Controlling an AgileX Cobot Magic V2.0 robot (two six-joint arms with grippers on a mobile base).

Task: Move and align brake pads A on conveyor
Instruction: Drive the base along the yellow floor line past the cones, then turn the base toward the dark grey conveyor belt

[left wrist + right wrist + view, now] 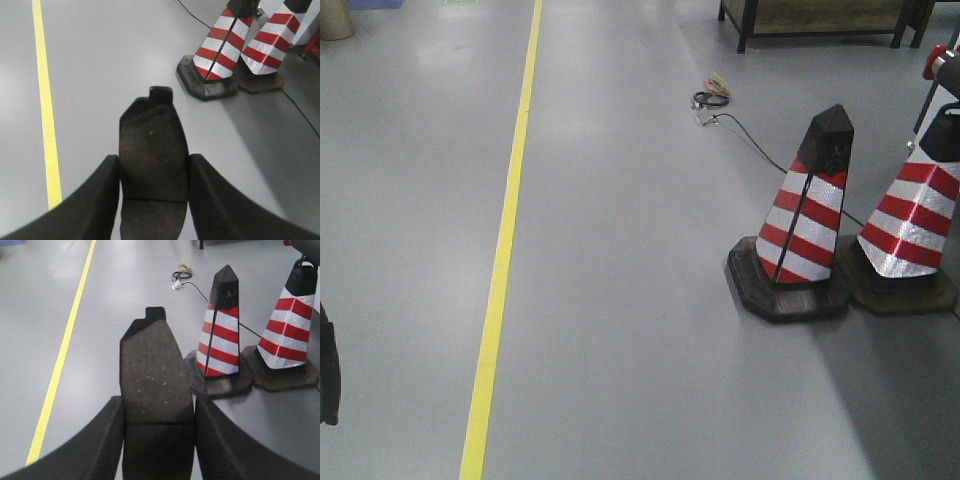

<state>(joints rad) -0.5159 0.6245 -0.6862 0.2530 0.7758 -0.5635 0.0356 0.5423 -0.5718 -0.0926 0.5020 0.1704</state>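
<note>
Left gripper (153, 167) pinches a brake pad (151, 132), right gripper (158, 407) a second brake pad (154, 365), both gripped across their width above the floor (100, 60), presumably for straight laying on the unseen conveyor.

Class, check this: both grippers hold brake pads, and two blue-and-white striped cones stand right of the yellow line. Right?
No. The two cones are red-and-white striped, not blue-and-white, as the front-facing view shows; the rest stands.

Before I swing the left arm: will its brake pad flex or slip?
The brake pad is probably rigid: it juts past the left gripper without sagging. Its grainy face likely resists slipping. Pinched by its edges, it might pivot if bumped.
</note>
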